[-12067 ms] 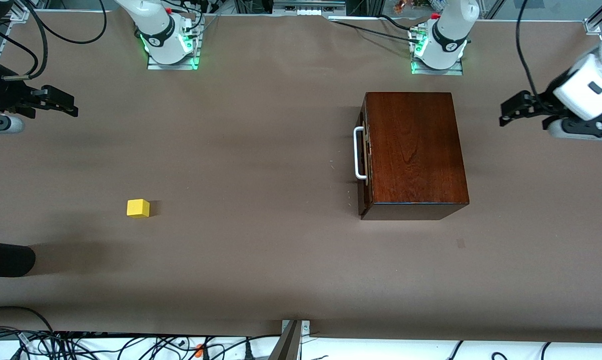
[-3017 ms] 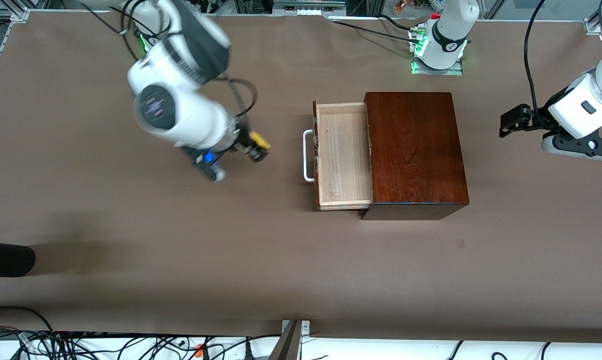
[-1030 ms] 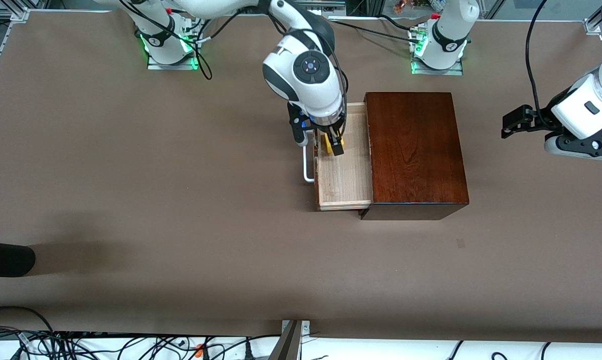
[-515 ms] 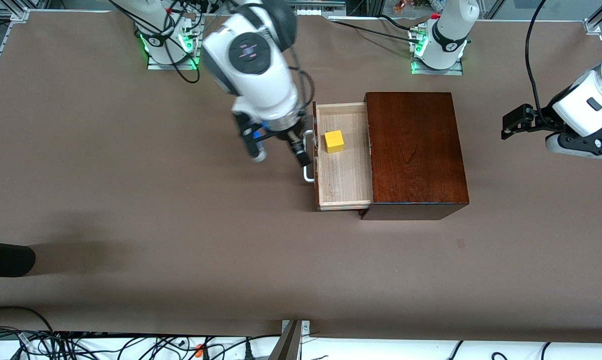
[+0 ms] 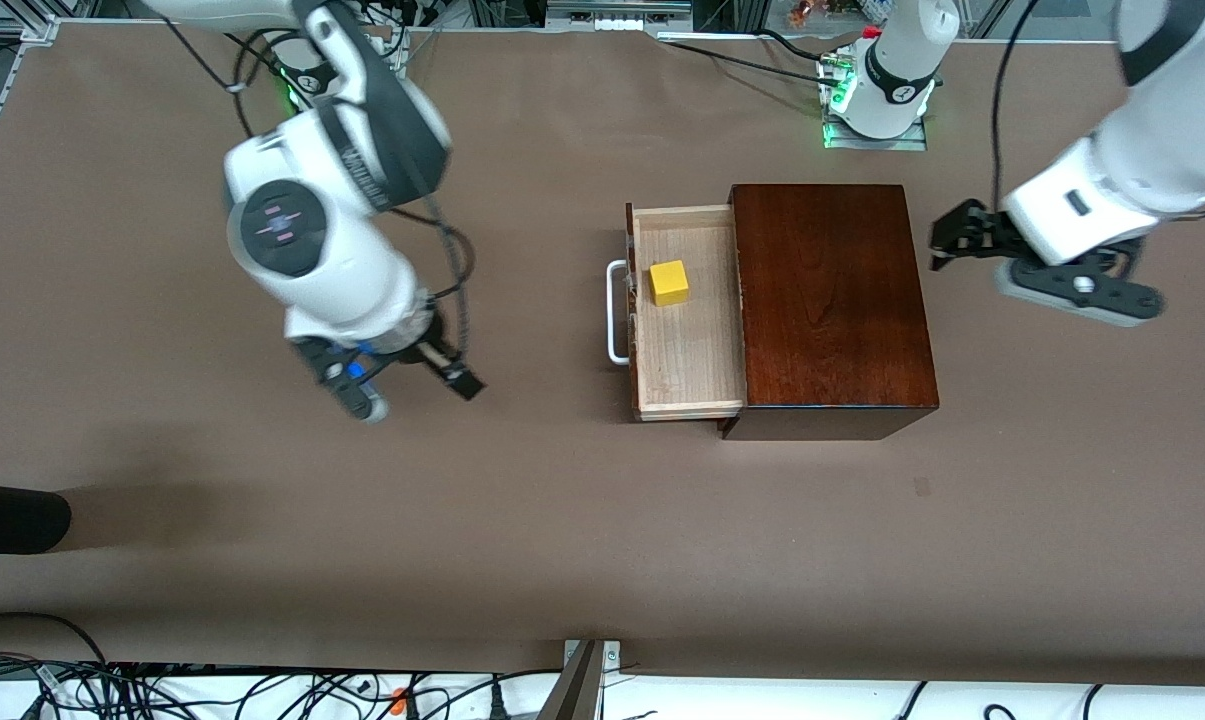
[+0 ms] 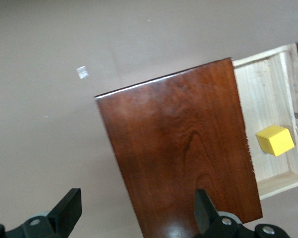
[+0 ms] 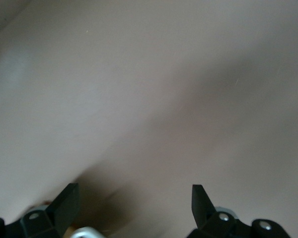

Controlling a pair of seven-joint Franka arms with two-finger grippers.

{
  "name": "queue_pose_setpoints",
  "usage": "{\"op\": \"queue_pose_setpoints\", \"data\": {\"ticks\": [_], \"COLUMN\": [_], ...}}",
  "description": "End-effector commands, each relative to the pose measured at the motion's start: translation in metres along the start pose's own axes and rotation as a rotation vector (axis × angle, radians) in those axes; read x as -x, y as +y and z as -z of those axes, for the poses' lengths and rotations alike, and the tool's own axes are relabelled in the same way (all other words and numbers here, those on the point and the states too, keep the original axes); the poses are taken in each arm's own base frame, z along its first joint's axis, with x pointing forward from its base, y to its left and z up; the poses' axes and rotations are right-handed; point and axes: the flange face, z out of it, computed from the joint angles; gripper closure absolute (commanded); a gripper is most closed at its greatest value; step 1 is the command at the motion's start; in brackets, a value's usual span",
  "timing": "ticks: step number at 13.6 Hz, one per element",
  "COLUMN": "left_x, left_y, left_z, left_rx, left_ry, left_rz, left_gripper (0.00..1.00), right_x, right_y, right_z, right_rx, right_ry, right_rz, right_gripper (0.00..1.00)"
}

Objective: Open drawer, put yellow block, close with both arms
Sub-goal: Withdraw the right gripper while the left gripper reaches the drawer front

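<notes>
Now both grippers (image 6: 134, 218) (image 7: 131, 208) wide open, empty.

Front view: high camera facing the robot bases, looking steeply down on the whole table (image 5: 562, 520). Left wrist view: looks down from above the wooden box (image 6: 179, 148) and the open drawer (image 6: 273, 124), both also in the front view. Right wrist view: close, looks down at bare table near the right arm's end.
</notes>
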Motion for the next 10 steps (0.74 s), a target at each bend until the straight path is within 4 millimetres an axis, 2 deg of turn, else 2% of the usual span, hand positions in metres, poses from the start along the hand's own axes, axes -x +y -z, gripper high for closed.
{"op": "queue_pose_setpoints", "data": {"ticks": [1, 2, 5, 7, 8, 10], "left_x": [-0.017, -0.025, -0.047, -0.056, -0.061, -0.066], "left_y": [0.033, 0.046, 0.121, 0.162, 0.181, 0.219], "left_z": [-0.017, -0.024, -0.046, -0.061, -0.076, -0.102], "left_rx": [0.045, 0.077, 0.121, 0.145, 0.153, 0.135], "left_ry": [-0.021, -0.029, -0.017, 0.017, 0.018, 0.034], "left_rz": [-0.077, -0.098, -0.236, -0.305, -0.343, -0.56], "left_gripper": [0.0, 0.0, 0.0, 0.0, 0.0, 0.0], "right_x": [-0.029, -0.044, -0.092, -0.12, -0.13, -0.131], "right_y": [0.081, 0.104, 0.176, 0.221, 0.243, 0.272], "right_z": [0.01, 0.011, 0.028, 0.043, 0.057, 0.089], "right_rx": [0.048, 0.056, 0.059, 0.062, 0.064, 0.089], "right_ry": [-0.026, -0.033, -0.031, -0.024, -0.005, -0.001], "right_rz": [0.232, 0.316, 0.514, 0.644, 0.682, 0.708], "right_gripper": [0.0, 0.0, 0.0, 0.0, 0.0, 0.0]}}
